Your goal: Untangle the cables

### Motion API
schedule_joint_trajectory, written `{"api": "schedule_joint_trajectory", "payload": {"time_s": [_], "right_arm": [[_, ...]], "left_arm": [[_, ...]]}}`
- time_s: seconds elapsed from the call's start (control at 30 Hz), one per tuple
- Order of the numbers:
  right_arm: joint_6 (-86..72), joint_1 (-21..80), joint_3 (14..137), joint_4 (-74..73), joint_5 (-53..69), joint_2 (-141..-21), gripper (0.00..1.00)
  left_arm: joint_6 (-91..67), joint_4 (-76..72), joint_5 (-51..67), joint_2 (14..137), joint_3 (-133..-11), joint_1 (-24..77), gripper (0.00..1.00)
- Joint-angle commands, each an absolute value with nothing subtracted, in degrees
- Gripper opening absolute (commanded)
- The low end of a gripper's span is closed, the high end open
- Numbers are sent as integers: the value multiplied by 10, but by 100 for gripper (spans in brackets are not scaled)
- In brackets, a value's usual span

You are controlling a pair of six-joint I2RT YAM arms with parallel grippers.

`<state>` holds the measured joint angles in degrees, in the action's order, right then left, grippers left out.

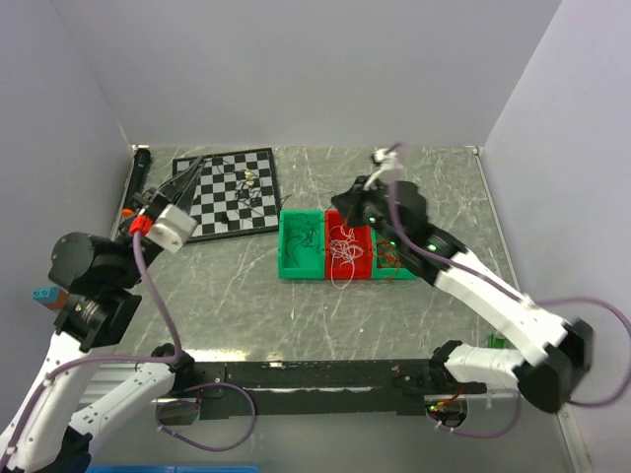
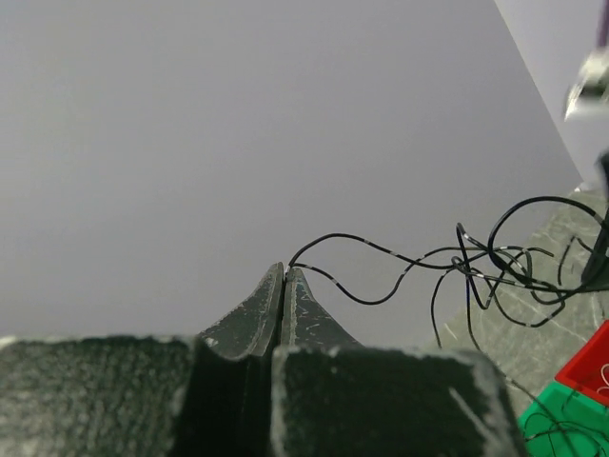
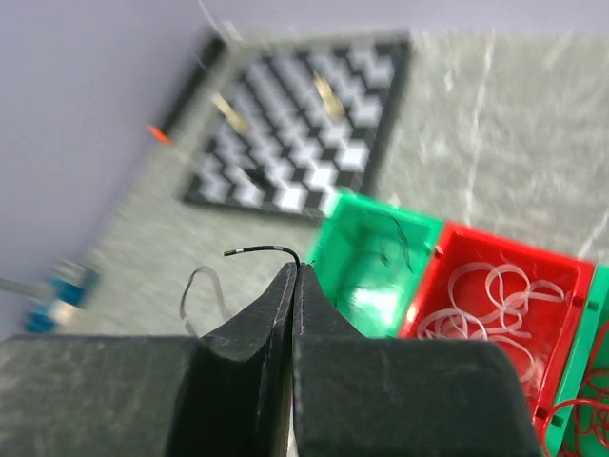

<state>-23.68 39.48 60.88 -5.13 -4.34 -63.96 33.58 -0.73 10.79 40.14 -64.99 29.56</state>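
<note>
The cables in my grippers are thin black wires. In the left wrist view my left gripper (image 2: 284, 269) is shut on one black strand, which runs right into a loose black tangle (image 2: 500, 262) hanging in the air. From above, the left gripper (image 1: 196, 165) is raised over the chessboard. My right gripper (image 3: 295, 268) is shut on a black wire end (image 3: 259, 251), which curls out to the left. It hovers by the bins (image 1: 338, 205). White wires (image 3: 495, 295) lie in the red bin (image 1: 351, 271), red wires (image 1: 392, 258) in the right green bin and dark strands (image 3: 390, 249) in the left green bin (image 1: 288, 264).
A black and white chessboard (image 1: 212, 212) lies at the back left with small pieces (image 1: 247, 179) on it. A blue object (image 1: 44, 294) sits by the left arm. Lilac walls stand on three sides of the grey table (image 1: 246, 296).
</note>
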Motion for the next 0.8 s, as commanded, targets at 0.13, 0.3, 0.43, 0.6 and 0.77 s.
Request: {"api": "schedule_joint_trajectory", "payload": {"time_s": [0.13,0.3,0.43,0.6,0.77], "right_arm": [[-185,394,651,-4,-72,-780,0],[-171,396,664,8,-94,-837,0],[-161,409,686,-17,-121,-883,0],[-177,439,751,-94,-152,-965,0],[-202,454,776,-115,-148,-1020,0]], "left_arm": [[326,-1,113,378,-654,294,1],[329,-1,114,372,-646,294,1],[323,-1,114,369,-639,294,1],[304,20,110,364,-629,294,1],[302,31,106,352,-624,294,1]]}}
